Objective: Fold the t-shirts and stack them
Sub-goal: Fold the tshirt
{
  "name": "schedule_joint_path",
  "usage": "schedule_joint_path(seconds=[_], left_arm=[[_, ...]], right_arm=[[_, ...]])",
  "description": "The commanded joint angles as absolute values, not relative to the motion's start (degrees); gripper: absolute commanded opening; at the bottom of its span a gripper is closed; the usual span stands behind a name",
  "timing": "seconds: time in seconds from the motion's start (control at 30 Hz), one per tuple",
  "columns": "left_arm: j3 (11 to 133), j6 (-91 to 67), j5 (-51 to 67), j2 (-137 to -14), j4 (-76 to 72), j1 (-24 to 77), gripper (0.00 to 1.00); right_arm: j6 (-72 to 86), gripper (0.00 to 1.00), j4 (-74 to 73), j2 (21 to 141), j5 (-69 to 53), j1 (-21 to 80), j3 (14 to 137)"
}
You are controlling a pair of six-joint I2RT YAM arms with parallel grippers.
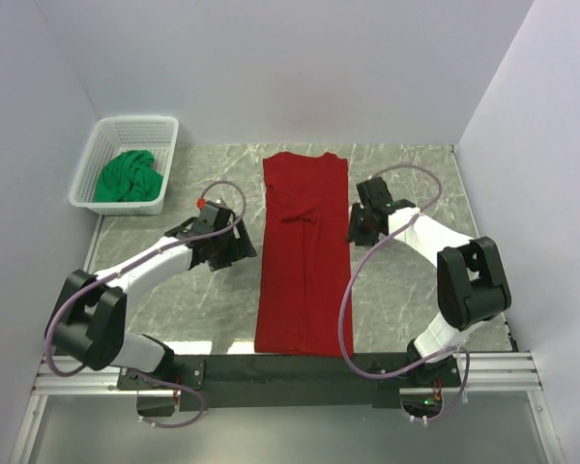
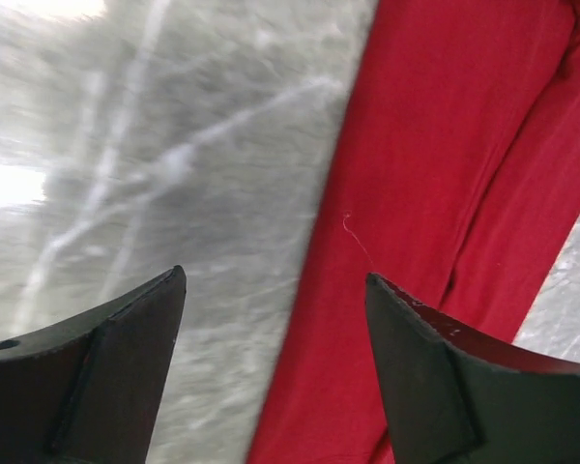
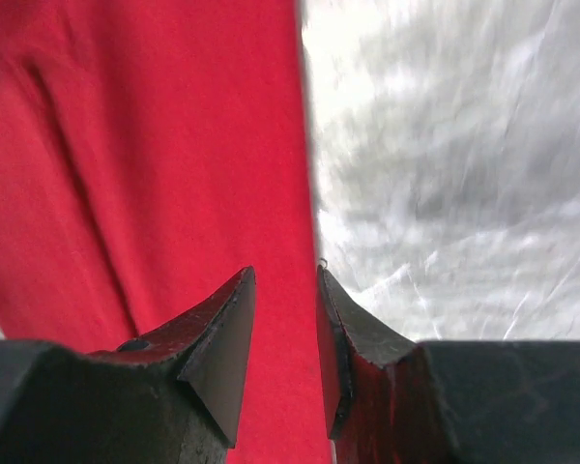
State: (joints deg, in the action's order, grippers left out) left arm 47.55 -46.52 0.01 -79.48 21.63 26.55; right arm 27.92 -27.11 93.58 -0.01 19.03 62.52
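Deep red fabric t-shirt (image 1: pixel 303 261) is lying folded lengthwise, strip-like. My left gripper (image 2: pixel 275 275) is gaping wide, right gripper (image 3: pixel 285 271) barely parted, both holding nothing.

The first t-shirt (image 1: pixel 302 261) lies in the middle of the counter (image 1: pixel 213 314), running from the near edge back toward the rear wall. A basket (image 1: pixel 87 184) stands in the far left corner of the counter, well apart from it, and the second t-shirt (image 1: pixel 128 176) lies inside the basket. The left claw (image 1: pixel 236 247) is just beside the first t-shirt's left edge, about halfway along. The right claw (image 1: pixel 356 228) is just beside its right edge, a little farther back. In each wrist view that edge of the first t-shirt (image 2: pixel 435 193) (image 3: pixel 145 145) runs between the fingers of the claw (image 2: pixel 275 280) (image 3: pixel 285 275), with bare counter (image 2: pixel 174 145) (image 3: pixel 445 145) on the outer side.
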Motion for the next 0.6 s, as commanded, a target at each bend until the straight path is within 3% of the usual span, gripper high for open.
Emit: schedule_joint_path(seconds=[0.0,0.17,0.33,0.57], left_arm=[[51.23,-52.55,0.26,-82.08,20.83,29.61,0.79],[55.28,-53.79,-4.12,-86.56,21.09,31.64,0.73],[60.29,-51.86,-2.81,-93.33,19.60,31.64,0.52],[67.41,-47.11,-1.76,-102.74,20.66,31.64,0.37]], right_arm=[[30.05,0.39,-20.84,89.12,-6.93,17.67,57.68],[30.41,0.38,-16.79,92.01,-8.26,17.32,55.37],[31.99,0.38,-15.03,95.35,-8.44,17.23,55.37],[32.43,0.34,-15.47,98.70,-6.50,17.31,58.26]])
